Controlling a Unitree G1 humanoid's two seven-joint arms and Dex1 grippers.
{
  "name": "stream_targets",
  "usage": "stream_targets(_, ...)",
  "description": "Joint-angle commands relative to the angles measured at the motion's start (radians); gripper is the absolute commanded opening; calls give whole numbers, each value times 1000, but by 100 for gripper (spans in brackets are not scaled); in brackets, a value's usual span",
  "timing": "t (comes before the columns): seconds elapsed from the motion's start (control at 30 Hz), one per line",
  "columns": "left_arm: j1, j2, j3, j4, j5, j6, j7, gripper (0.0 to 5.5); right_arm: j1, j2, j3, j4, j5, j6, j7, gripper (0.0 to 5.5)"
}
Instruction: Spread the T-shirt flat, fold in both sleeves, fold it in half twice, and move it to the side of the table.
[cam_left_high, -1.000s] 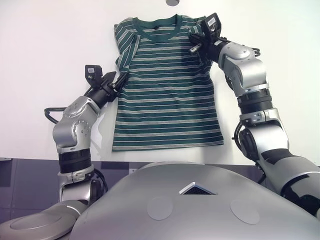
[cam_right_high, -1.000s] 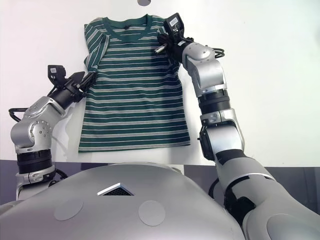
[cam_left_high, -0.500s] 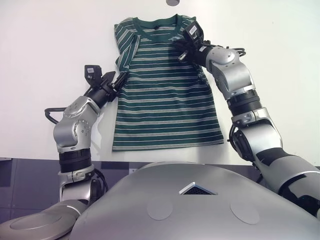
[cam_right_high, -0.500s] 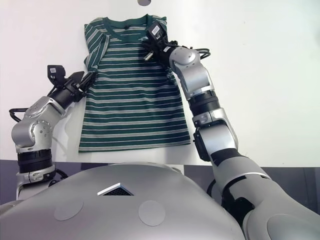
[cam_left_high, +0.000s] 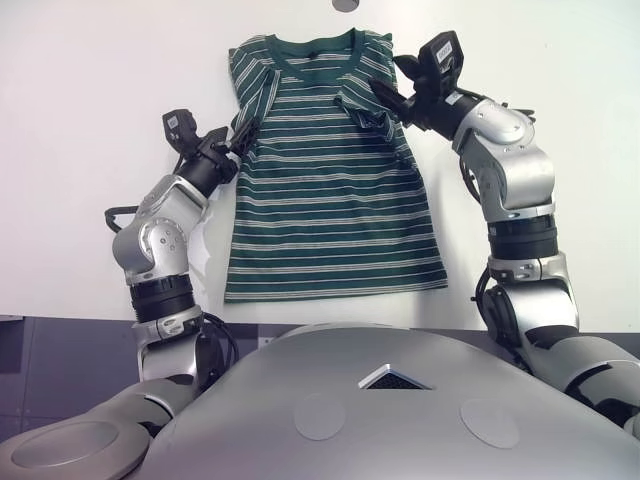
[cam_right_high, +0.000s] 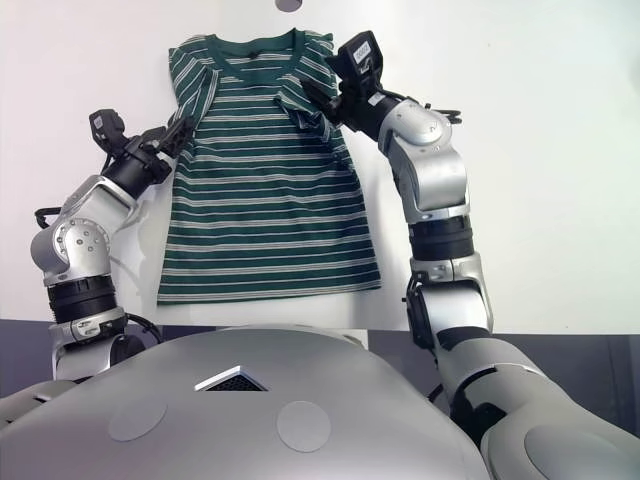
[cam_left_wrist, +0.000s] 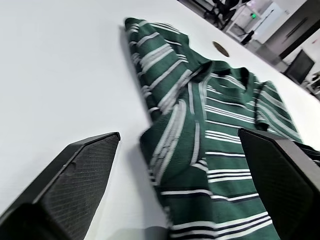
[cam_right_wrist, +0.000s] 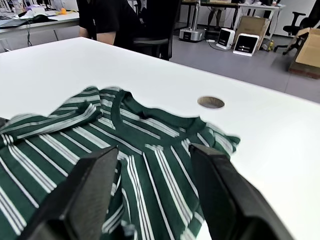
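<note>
Two fingers apiece: left spread wide, right partly open, empty.
T-shirt (cam_left_high: 330, 200): between left gripper (cam_left_high: 243, 138) and right gripper (cam_left_high: 392, 80), collar toward worktop's (cam_left_high: 100, 80) far edge.

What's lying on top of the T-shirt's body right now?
Both sleeves: the left sleeve folded onto the chest, the right sleeve folded in but bunched. The fabric under each fold is covered, as is the table beneath the T-shirt.

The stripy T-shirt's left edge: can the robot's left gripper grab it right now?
Probably yes. The left gripper is open right beside the left edge of the T-shirt. In the left wrist view the cloth lies just ahead between its fingers, and nothing blocks the way.
</note>
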Motion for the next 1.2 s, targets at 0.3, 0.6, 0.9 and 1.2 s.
stream_targets(0.3, 93, 38, -267, -139, 135, -72, -65, 435, 44, -11, -17, 36, -5, -18, -25, 264)
stream_targets(0.6, 262, 693, -125, -246, 406, -584, -589, 435, 527, -667, -123, -368, 13, -382, 627, 264)
stream_targets(0.9, 398, 1038, -276, 203, 687, -1782, -777, 435, 597, -716, 36, -174, -216, -1029, 690, 264)
stream_targets(1.2, 511, 1063, -331, 201, 687, -1907, -715, 435, 621, -737, 102, -134, -239, -1181, 637, 264)
